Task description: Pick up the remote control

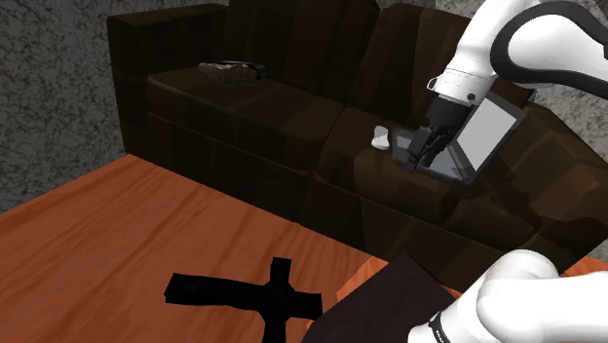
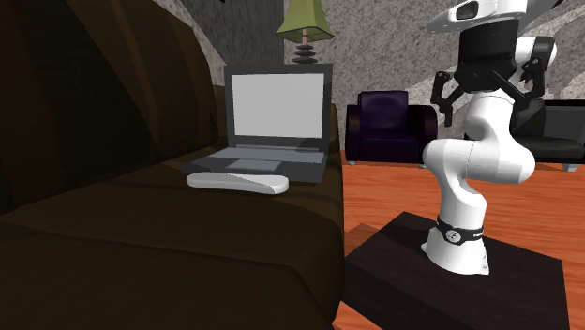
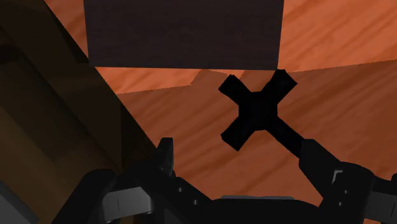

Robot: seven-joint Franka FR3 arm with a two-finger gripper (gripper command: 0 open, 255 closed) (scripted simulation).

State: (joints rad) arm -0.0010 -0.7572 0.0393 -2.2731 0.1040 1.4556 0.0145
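Note:
The remote control (image 2: 236,182) is a white, flat, elongated thing lying on the dark brown sofa seat (image 2: 169,244), just in front of an open laptop (image 2: 277,127). In the shoulder view the remote control (image 1: 380,137) shows as a small white shape on the seat cushion. My black gripper (image 2: 489,89) hangs high above the stand, well away from the sofa, with its fingers spread apart and nothing between them. In the wrist view the gripper (image 3: 238,156) is open and looks down at the wooden floor. In the shoulder view the gripper (image 1: 427,146) overlaps the laptop.
The laptop (image 1: 479,136) stands open beside the remote. A dark flat object (image 1: 232,71) lies on the far sofa seat. A black cross shape (image 1: 255,292) marks the orange wooden floor. The dark stand (image 2: 469,277) carries the arm. A dark armchair (image 2: 389,127) and a lamp (image 2: 307,28) stand behind.

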